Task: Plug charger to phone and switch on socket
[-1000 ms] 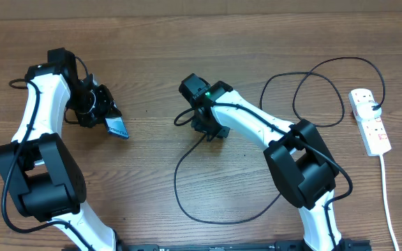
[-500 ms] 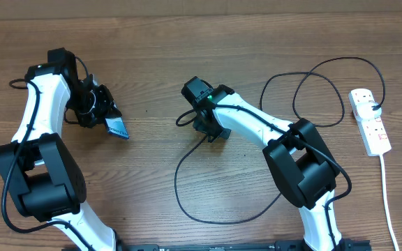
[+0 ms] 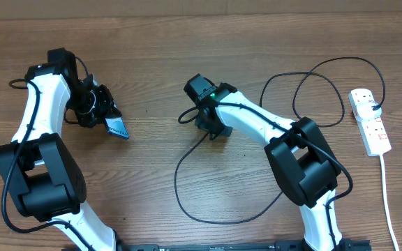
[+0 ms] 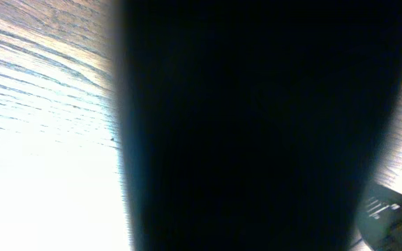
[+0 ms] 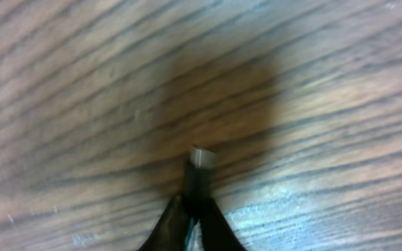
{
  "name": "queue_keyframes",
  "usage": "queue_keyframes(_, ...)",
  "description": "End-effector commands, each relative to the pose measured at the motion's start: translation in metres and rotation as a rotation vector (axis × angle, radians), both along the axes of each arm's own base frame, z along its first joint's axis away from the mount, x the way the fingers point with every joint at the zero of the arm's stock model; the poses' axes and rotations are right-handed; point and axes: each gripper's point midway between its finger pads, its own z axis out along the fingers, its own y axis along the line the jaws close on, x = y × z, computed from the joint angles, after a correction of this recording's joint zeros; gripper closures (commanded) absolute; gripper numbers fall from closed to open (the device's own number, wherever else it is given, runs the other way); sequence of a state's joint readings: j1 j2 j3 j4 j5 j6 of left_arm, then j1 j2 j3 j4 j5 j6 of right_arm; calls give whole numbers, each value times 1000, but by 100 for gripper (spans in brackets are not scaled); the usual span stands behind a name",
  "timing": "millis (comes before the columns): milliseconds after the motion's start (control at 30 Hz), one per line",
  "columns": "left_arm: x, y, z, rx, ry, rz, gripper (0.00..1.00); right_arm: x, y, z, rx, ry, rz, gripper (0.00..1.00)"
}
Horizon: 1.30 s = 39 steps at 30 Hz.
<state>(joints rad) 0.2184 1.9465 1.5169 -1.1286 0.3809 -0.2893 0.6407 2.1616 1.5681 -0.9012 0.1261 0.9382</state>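
My left gripper is shut on the phone and holds it tilted at the left of the table. In the left wrist view the phone's dark body fills most of the frame and hides the fingers. My right gripper points down at the table's middle and is shut on the charger's connector end. The small metal tip sticks out beyond the fingers, just above the wood. The black charger cable loops across the table to the white socket at the far right, where its white plug sits.
The socket's white lead runs down the right edge towards the front. Cable loops lie between my right arm and the socket. Bare wood lies between the two grippers.
My right gripper has shifted slightly to the right with the connector in it. The left arm and phone have not moved.
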Motion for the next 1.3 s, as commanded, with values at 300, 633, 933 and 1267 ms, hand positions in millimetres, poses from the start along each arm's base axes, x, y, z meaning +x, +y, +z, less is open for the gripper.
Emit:
queue_keyframes(300,20,-61,54,-418,-261,-169,96,-33,64,27,516,175,540,96)
queue_keyframes(633,34,-92,113,-759,-468,-219,96,-69,104,121,1151,96,934,96)
queue_keyframes(933,39,-97,134,-867,-532,-229,96,-92,116,175,1487,19,1075,96)
queue_keyframes(1267,40,-98,134,-903,-429,-142,96,-87,117,204,1390,-68,1115,96)
